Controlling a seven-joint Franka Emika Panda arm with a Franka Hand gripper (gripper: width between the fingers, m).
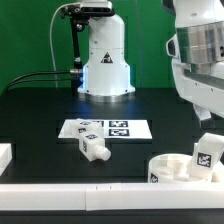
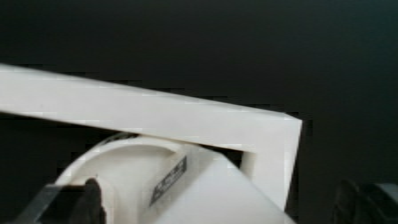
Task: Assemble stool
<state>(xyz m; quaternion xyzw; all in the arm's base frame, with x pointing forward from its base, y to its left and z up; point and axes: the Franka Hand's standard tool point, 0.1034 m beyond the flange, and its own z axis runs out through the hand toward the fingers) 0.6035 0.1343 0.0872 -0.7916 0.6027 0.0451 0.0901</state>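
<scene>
Hanging over the tabletop's [image 1: 40,110] near right corner, the tool [image 1: 206,128] is directly above an upright stool leg [image 1: 208,152] at the right side of the round seat [image 1: 172,168]; it is not pinching the leg.

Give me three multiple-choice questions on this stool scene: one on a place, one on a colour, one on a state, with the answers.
1. Where is the seat?
A at the exterior view's left edge
B at the far middle
C at the exterior view's lower right
2. What colour is the table?
A black
B white
C brown
3. How is the loose leg by the marker board?
A upright
B lying on its side
C fixed in the seat

Answers:
1. C, it sits just behind the border rail there.
2. A, the bare surface is black.
3. B, its long side rests on the table.
</scene>
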